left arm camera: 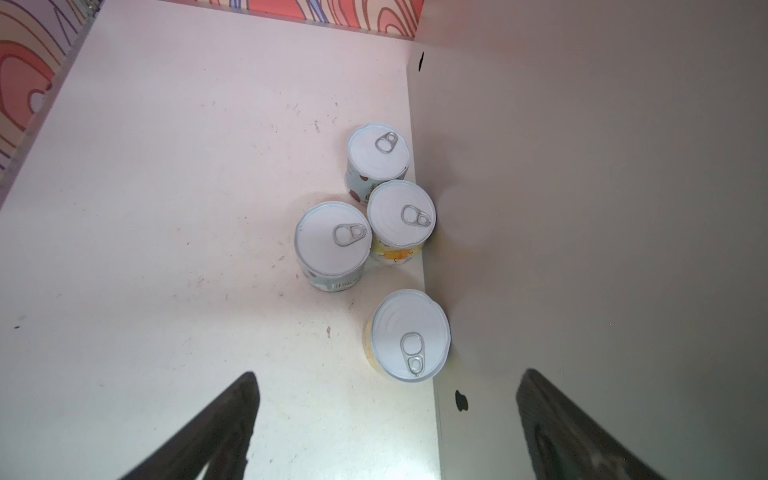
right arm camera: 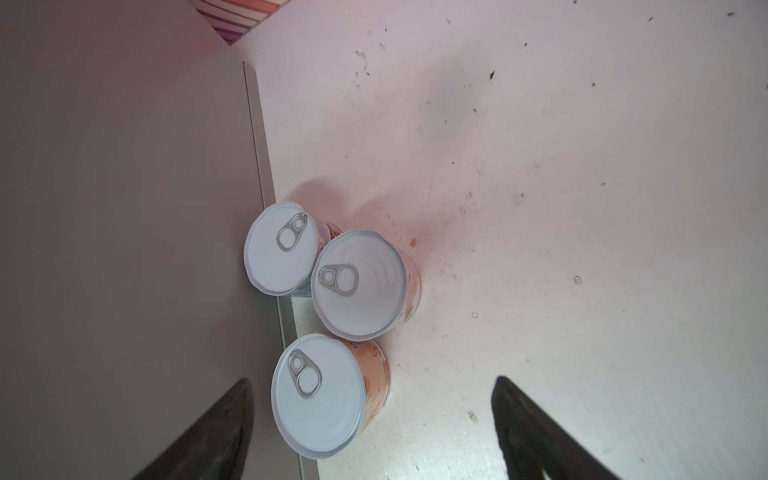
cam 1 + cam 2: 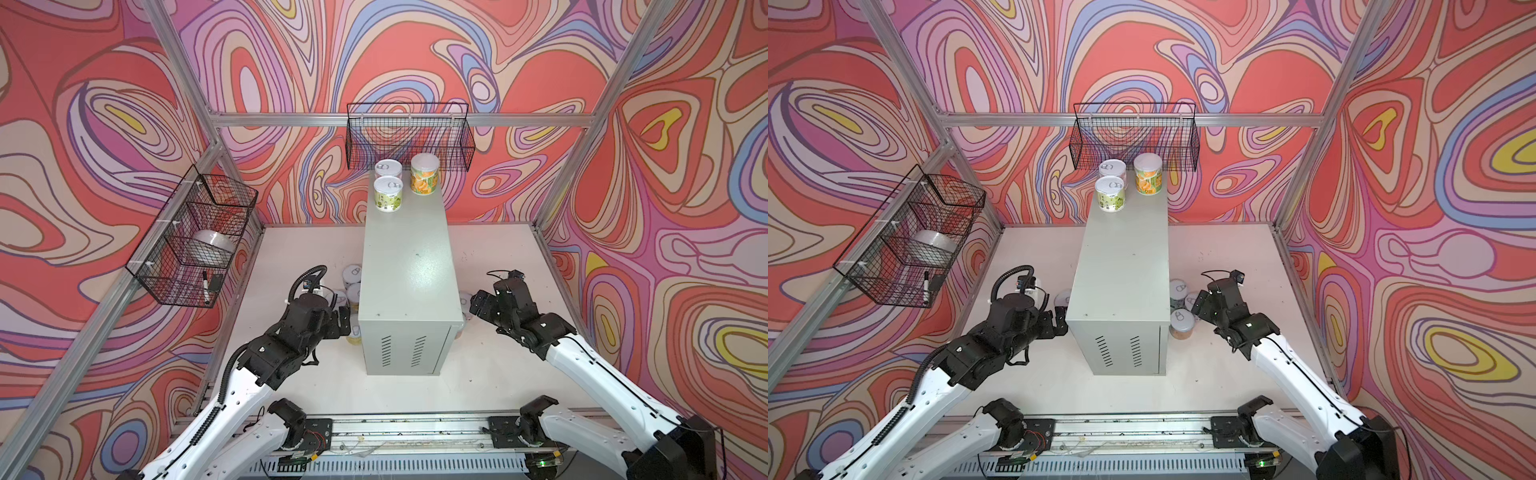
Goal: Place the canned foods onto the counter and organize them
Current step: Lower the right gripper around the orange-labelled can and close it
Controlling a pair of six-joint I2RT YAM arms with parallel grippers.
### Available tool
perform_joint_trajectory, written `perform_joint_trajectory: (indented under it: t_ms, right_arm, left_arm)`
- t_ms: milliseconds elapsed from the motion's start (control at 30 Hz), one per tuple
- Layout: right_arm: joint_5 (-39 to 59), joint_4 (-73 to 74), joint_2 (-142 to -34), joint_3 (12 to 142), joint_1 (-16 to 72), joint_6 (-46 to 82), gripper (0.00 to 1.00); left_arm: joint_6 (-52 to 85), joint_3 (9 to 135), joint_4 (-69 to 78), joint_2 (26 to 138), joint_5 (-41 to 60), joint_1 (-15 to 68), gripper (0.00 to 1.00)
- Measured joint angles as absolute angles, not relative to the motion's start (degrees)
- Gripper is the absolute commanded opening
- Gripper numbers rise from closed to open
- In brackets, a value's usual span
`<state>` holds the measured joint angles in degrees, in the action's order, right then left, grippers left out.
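The jaws of the left gripper (image 1: pixel 388 377) are spread wide with nothing between them, and those of the right gripper (image 2: pixel 372 381) are likewise spread and empty. Just ahead of the left jaws a short yellow-labelled can with a silver pull-tab lid (image 1: pixel 410 334) is stood on the white table top (image 1: pixel 166 208), close against the side wall of the tall pale grey metal cabinet (image 3: pixel 405 266) that serves as the counter. A cluster of three more silver-lidded cans (image 1: pixel 332 239) is gathered beyond it. On the cabinet's other side a short orange-labelled can (image 2: pixel 318 395) is nearest the right jaws, with a pair of further cans (image 2: pixel 359 284) behind it. A group of three placed cans (image 3: pixel 388 193) is already stood at the far end of the counter's flat top. The nearest can on each side is best taken first. Little room appears to be left for a finger between can and wall, so the jaws should be closed along the wall, not across it, and the can lifted straight up before it is carried over. Most labels are hidden beneath the lids. In both top views the table cans are largely masked by the cabinet and the arms, and whether any can touches the wall cannot be told.
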<state>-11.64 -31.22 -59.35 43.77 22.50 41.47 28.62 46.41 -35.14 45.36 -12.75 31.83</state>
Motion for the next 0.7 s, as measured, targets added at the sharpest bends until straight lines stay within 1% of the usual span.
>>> perform_joint_trajectory:
  t_ms: [167,400,700]
  right_arm:
    - [-10.2,-27.6,-64.5,43.6,24.1,42.5,0.93]
    - [-9.4,-23.2,-72.3,43.6,29.4,44.9,0.93]
    - [-8.9,-19.7,-76.4,43.5,30.5,46.8,0.93]
  left_arm:
    - [28.7,46.1,-32.8,46.7,-11.7,31.8,0.97]
    - [28.7,45.6,-31.0,47.0,-9.9,31.5,0.97]
    - [28.7,44.9,-29.2,47.7,-6.5,30.2,0.96]
